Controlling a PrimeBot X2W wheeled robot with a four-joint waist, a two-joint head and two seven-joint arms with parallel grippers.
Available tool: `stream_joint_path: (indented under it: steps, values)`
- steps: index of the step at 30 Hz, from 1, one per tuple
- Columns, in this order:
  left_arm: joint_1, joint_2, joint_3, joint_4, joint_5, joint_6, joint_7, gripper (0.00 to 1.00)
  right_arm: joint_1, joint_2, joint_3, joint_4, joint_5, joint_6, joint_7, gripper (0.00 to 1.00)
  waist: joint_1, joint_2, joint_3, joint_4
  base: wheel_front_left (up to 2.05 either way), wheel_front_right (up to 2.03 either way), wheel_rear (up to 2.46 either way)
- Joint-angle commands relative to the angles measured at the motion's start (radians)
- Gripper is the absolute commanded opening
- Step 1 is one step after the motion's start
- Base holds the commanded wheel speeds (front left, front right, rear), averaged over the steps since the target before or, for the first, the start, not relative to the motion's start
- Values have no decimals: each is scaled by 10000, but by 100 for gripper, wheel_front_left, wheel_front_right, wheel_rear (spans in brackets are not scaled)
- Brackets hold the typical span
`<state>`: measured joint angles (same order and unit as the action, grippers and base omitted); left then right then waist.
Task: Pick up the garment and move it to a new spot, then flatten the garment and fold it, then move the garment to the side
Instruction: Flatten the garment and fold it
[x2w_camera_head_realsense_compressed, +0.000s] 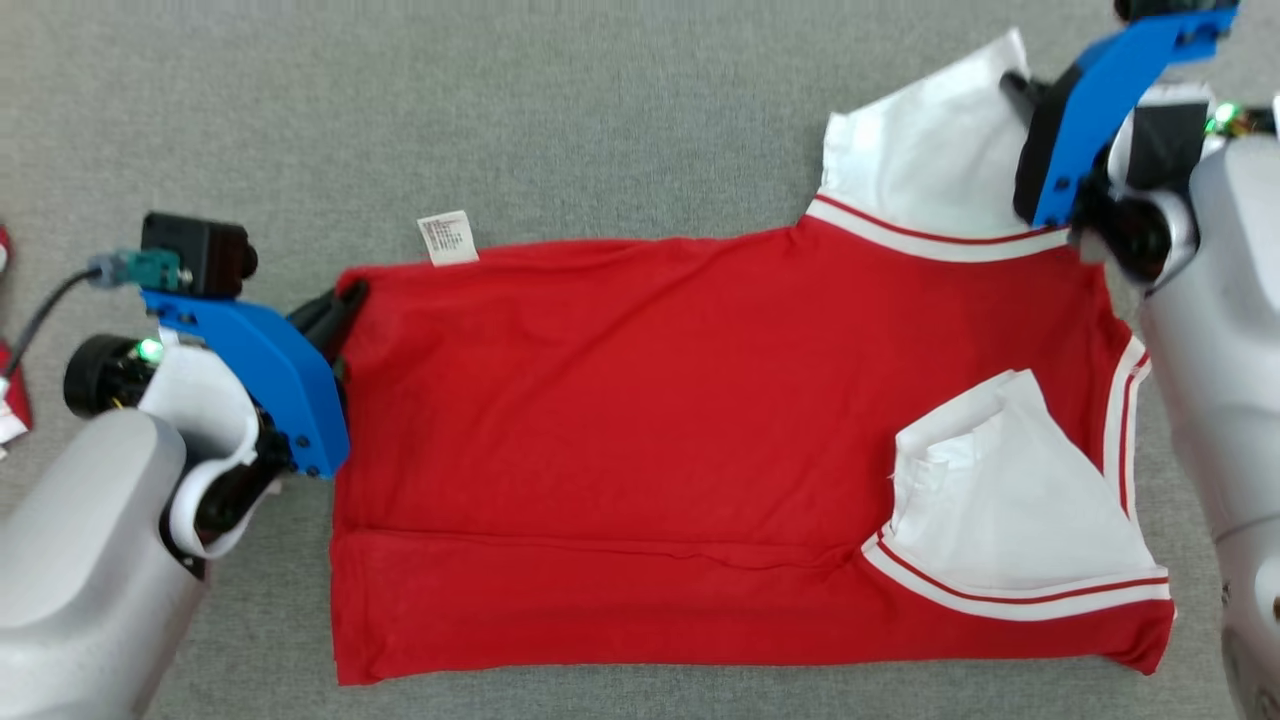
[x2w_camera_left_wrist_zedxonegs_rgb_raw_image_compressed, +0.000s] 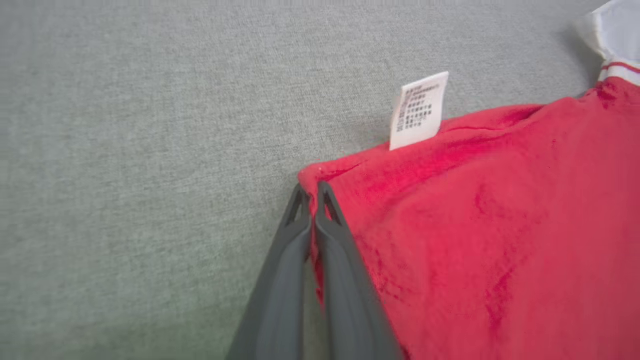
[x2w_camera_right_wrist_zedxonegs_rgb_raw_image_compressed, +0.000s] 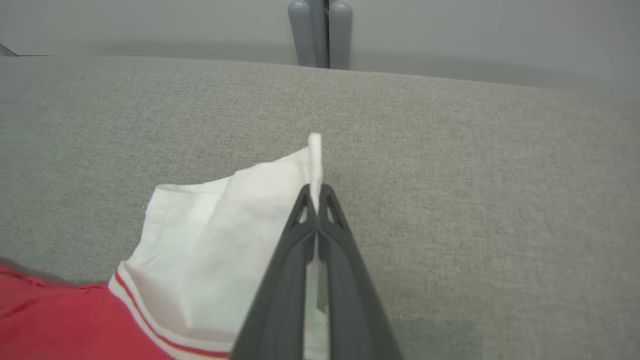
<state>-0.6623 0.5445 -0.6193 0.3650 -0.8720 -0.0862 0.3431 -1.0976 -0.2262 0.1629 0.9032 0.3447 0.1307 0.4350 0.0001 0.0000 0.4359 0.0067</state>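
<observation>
Left tool pinching garment, care label unreadable

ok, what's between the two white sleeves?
Just red shirt body, nothing lying on it, between far sleeve and near sleeve; striped trim borders it on the right. Head view.

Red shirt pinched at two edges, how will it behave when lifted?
Likely floppy: the shirt lies creased, so its middle should sag between the left gripper and right gripper. Probably light, being thin fabric. The white sleeve may slip out, pinched only at its edge.
</observation>
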Motion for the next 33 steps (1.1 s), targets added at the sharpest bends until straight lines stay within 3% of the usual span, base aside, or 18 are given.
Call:
stream_joint_path:
  steps: [1,10,21,27,33]
  values:
    - [121,-3,-30,-38,41,-32,-130,0,222,-107,87,-121,148,1,-40,0,-1,0,-268,11,0,0,0]
    - [1506,-60,-135,-393,538,-245,-2611,0,2700,-1172,1151,-2428,2307,3,-403,0,-1,0,-1057,-12,0,0,0]
    - [2474,-254,86,216,1296,-23,-5482,0,5612,-2166,448,-5613,3730,3,-44,0,-1,0,-1462,-154,0,0,0]
    - [2840,-435,-48,491,1637,-102,-5937,0,7241,-2007,-490,-7256,3662,3,537,0,-1,0,-1669,-197,0,0,0]
    - [3107,-622,49,869,1906,-97,-6058,0,8744,-1410,-1396,-8767,3307,3,1317,0,-1,0,-1777,-211,0,0,0]
